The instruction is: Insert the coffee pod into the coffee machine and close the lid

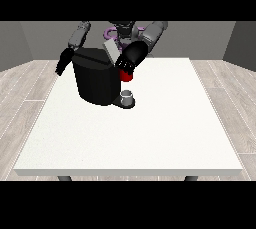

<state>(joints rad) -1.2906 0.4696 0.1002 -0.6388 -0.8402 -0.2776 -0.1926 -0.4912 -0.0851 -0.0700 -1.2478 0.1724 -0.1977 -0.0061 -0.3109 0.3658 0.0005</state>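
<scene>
Black coffee machine [95,80] on the tabletop [150,133] — the hand at the view's right [126,64] hovers at its lid [111,50]; finger state unclear. Grey thing [127,94] below — the cup. Gripping the red thing seems next.

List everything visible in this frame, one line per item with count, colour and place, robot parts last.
table: one, white, fills the middle of the view.
coffee machine: one, black, on the table's far side, towards the view's left.
lid: one, grey, raised at a tilt above the machine's top.
red thing at the machine: one, red, at the machine's front, above the cup.
cup: one, grey, on the machine's base plate.
hand at the view's right: one, black, at the machine's top beside the red thing.
hand at the view's left: one, black, hanging beside the machine's left side.
</scene>
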